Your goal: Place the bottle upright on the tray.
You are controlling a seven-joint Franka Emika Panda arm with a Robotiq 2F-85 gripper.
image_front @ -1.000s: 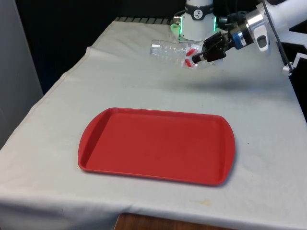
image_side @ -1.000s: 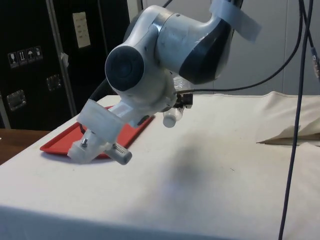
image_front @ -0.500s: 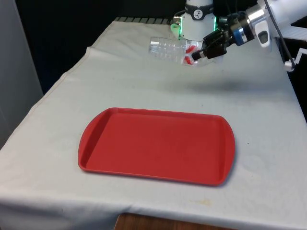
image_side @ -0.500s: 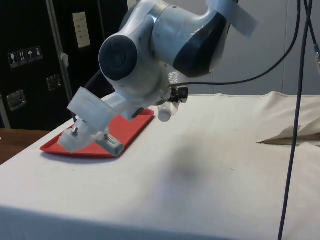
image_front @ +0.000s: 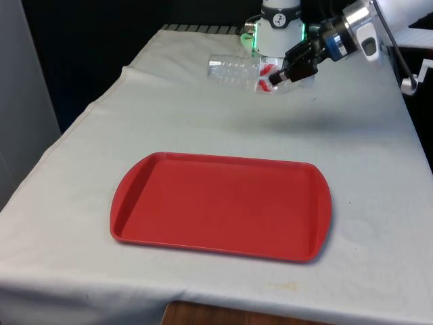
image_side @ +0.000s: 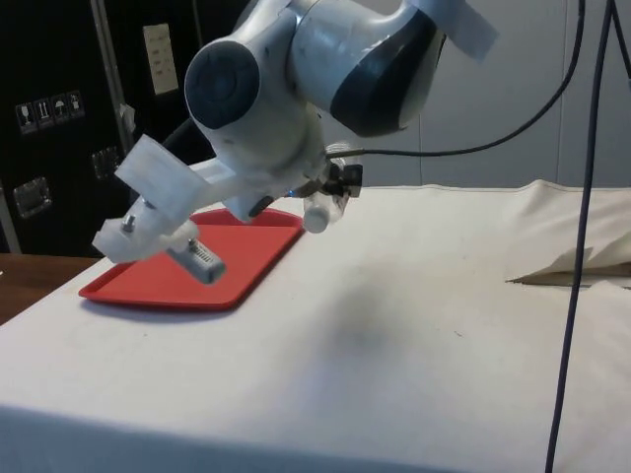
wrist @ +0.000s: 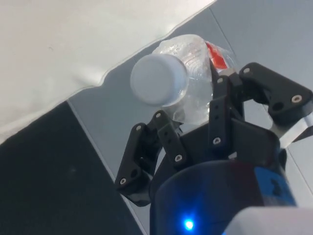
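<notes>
A clear plastic bottle (image_front: pixel 238 70) with a red label and a white cap hangs on its side above the far end of the table. My black gripper (image_front: pixel 283 74) is shut on the bottle near its label. In the side view the bottle (image_side: pixel 317 211) sticks out past the arm, cap end towards the camera, with the gripper (image_side: pixel 333 189) behind it. The wrist view has the bottle (wrist: pixel 188 81) and its cap (wrist: pixel 159 79) between my fingers (wrist: pixel 222 112). The red tray (image_front: pixel 220 205) lies flat on the white cloth, nearer the front, with nothing on it.
The white arm (image_side: pixel 315 89) reaches over the table and covers part of the tray (image_side: pixel 158 286) in the side view. A fold of cloth (image_side: pixel 577 266) rises at the side view's right. The table's front edge (image_front: pixel 203 301) lies just beyond the tray.
The gripper and the bottle have risen a little and drifted towards the side view's left. In the side view the arm has swung upward and leftward.
</notes>
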